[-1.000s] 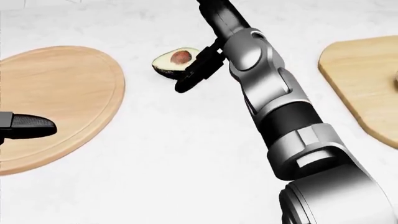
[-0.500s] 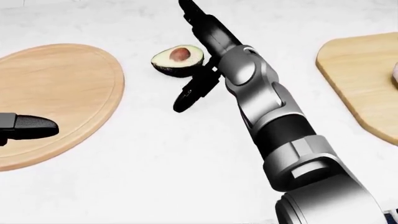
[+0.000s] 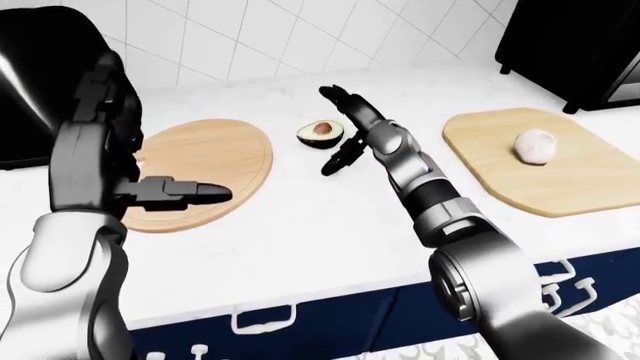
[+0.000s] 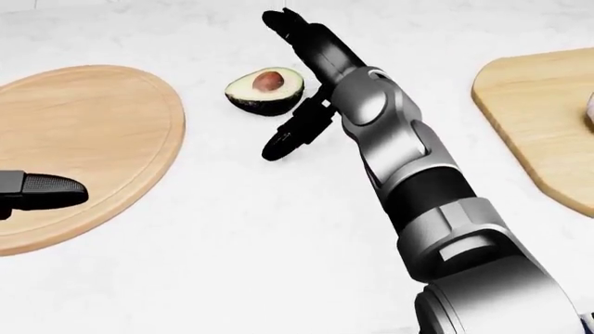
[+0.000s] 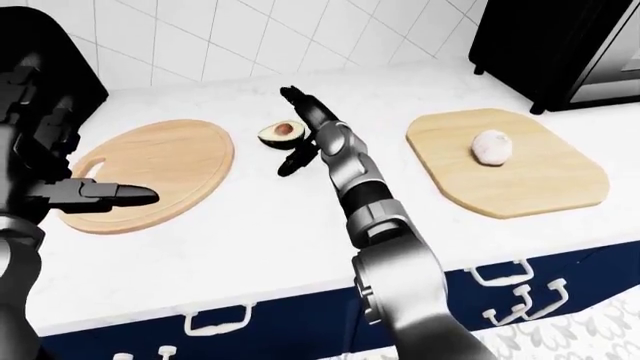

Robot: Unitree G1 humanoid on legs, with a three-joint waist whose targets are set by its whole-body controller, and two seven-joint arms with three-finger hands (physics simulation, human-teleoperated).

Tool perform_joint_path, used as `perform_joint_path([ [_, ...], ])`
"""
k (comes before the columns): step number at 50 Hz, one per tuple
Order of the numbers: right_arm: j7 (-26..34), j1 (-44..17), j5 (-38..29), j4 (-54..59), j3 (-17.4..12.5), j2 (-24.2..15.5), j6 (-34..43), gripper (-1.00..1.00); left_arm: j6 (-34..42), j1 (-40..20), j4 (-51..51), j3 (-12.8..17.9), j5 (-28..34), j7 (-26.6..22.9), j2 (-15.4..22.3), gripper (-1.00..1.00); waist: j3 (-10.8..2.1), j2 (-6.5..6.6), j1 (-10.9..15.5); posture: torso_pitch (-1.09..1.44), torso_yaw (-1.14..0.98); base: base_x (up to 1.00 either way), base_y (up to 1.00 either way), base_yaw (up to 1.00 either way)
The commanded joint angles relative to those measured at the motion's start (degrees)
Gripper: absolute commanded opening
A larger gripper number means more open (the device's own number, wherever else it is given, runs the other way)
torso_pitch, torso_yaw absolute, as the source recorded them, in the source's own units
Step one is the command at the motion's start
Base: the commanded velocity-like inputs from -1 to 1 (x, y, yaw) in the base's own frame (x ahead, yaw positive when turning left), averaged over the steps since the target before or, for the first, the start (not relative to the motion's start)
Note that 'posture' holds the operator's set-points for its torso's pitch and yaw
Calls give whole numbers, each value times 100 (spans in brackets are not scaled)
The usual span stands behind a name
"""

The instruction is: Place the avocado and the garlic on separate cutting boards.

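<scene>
A: Which parts of the task look complete?

B: The garlic (image 3: 533,143) rests on the angular cutting board (image 3: 570,187) at the right of the left-eye view, so I judge that half done. The halved avocado (image 4: 265,90), cut face and pit up, lies on the bare white bench (image 4: 232,236) between the two boards, on neither. The round cutting board (image 4: 83,139) at the left carries nothing.

A: And the hands?

B: The right hand (image 4: 299,83) stands just beside the avocado on its right, fingers spread, one reaching past it toward the top of the view and another below; they enclose nothing. The left hand (image 3: 170,193) hovers over the round board with its fingers extended, holding nothing.

A: What cannot be resolved?

B: Whether any right finger touches the avocado's skin; the arm covers that side. The head view cuts the garlic at its right edge. The dark appliance (image 3: 580,45) at upper right is cropped and cannot be named.
</scene>
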Motion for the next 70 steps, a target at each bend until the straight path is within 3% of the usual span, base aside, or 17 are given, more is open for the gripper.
perform_joint_path([
  [1, -57, -254, 25, -237, -33, -44, -126, 65, -166, -135, -125, 46, 33, 35, 71, 100, -159, 26, -1, 0, 0, 0, 0, 0],
  [12, -4, -237, 40, -284, -31, -47, -105, 40, -52, -188, -187, 98, 9, -4, 127, 100, -156, 26, -4, 0, 0, 0, 0, 0],
  [25, 47, -195, 47, -361, -26, -50, -96, 27, -12, -222, -207, 105, 2, 1, 143, 100, -151, 25, -5, 0, 0, 0, 0, 0],
  [30, 75, -182, 62, -429, -29, -39, -73, 6, -7, -195, -235, 123, -6, -3, 148, 100, -152, 24, -8, 0, 0, 0, 0, 0],
  [41, 91, -138, 49, -496, -12, -32, -72, -20, 25, -142, -313, 198, -39, -17, 170, 100, -153, 25, -15, 0, 0, 0, 0, 0],
  [58, 130, -152, 24, -764, -21, -62, -8, -42, 40, -69, -381, 276, -106, 4, 169, 100, -140, 23, -16, 0, 0, 0, 0, 0],
  [70, 200, -383, 136, -1138, -72, -155, 217, -47, 76, -189, -330, 211, -122, 42, 214, 100, -109, 20, -10, 0, 0, 0, 0, 0],
])
